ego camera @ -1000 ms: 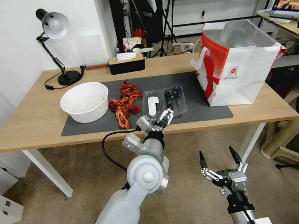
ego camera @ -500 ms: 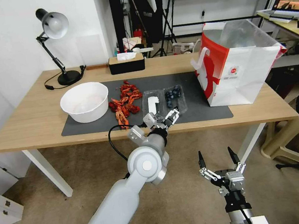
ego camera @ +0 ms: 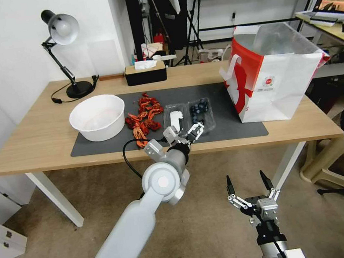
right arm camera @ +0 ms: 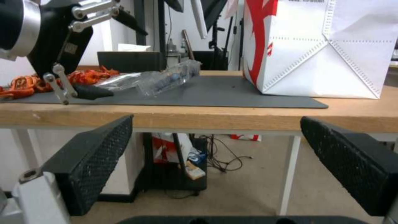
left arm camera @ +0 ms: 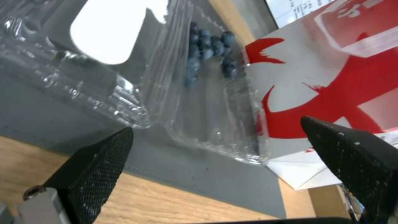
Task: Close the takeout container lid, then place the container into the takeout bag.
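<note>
- The step in hand, as I judge it, is the first one: closing the lid [ego camera: 175,119]. The takeout container [ego camera: 189,117] lies open on the dark mat [ego camera: 231,129], both clear halves spread flat side by side.
- The landmark for everything is that container. The lid half with the white sticker is the one farther from the takeout bag [ego camera: 275,77]; the tray half with the blueberries [ego camera: 199,108] is the one nearer the bag.
- My left gripper [ego camera: 184,134] hovers just in front of the container's near edge, at the table's front side, with the fingers spread wide and nothing between them. In my left wrist view the two black pads [left arm camera: 95,168] frame the container's near corners without touching the plastic.
- My right gripper [ego camera: 247,183] hangs low, well in front of the container and below the table's edge, also wide and empty, idle.
- The next move, I reckon, needs a finger under the lid's outer edge to swing it over onto the berry half. The plastic is thin and slippery, so it may slide on the mat instead of folding.
- The bag stands upright beyond the berry half, mouth open.
</note>
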### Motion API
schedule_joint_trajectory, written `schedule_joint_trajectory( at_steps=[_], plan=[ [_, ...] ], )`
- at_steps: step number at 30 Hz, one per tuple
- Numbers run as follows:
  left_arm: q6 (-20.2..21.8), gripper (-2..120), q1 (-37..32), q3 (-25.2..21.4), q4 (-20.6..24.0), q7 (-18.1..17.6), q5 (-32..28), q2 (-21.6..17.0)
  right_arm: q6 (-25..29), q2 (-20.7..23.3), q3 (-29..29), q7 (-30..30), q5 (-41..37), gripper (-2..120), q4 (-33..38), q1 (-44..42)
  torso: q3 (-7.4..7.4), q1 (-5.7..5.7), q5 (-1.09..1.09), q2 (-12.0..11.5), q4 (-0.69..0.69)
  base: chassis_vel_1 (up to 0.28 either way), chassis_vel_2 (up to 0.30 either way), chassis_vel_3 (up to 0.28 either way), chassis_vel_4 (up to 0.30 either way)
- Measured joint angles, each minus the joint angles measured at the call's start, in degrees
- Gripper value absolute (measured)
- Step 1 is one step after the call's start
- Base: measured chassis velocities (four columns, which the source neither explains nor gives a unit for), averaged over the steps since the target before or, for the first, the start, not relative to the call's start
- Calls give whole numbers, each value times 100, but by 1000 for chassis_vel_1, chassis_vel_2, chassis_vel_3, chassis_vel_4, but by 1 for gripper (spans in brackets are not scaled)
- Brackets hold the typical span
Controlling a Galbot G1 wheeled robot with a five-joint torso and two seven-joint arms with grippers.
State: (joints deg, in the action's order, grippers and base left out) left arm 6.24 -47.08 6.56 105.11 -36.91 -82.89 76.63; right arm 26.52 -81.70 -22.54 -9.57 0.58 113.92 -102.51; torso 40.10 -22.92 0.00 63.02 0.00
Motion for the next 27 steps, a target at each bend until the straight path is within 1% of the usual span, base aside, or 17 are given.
schedule_joint_trajectory(
  at_steps=[7,11,14,22,27],
  plan=[
    [8,100,103,-2,-55,-203,-113,-14,25,-1,-4,-13,-3,100,-42,18,0,0,0,0,0,0,0,0,0],
    [9,100,121,-2,-74,-236,-126,-15,27,-14,8,-14,-1,100,-52,23,0,0,0,0,0,0,0,0,0],
    [9,100,204,-43,-158,-373,-220,28,45,-40,30,-15,22,100,-89,30,0,0,0,0,0,0,0,0,0],
    [-4,100,238,-69,-191,-451,-276,48,73,-39,34,-22,31,100,-136,27,0,0,0,1,-1,0,0,0,0],
    [-164,100,234,-102,-213,-401,-281,51,98,-60,64,-22,70,100,-189,30,1,0,0,0,0,0,0,0,0]
  ],
)
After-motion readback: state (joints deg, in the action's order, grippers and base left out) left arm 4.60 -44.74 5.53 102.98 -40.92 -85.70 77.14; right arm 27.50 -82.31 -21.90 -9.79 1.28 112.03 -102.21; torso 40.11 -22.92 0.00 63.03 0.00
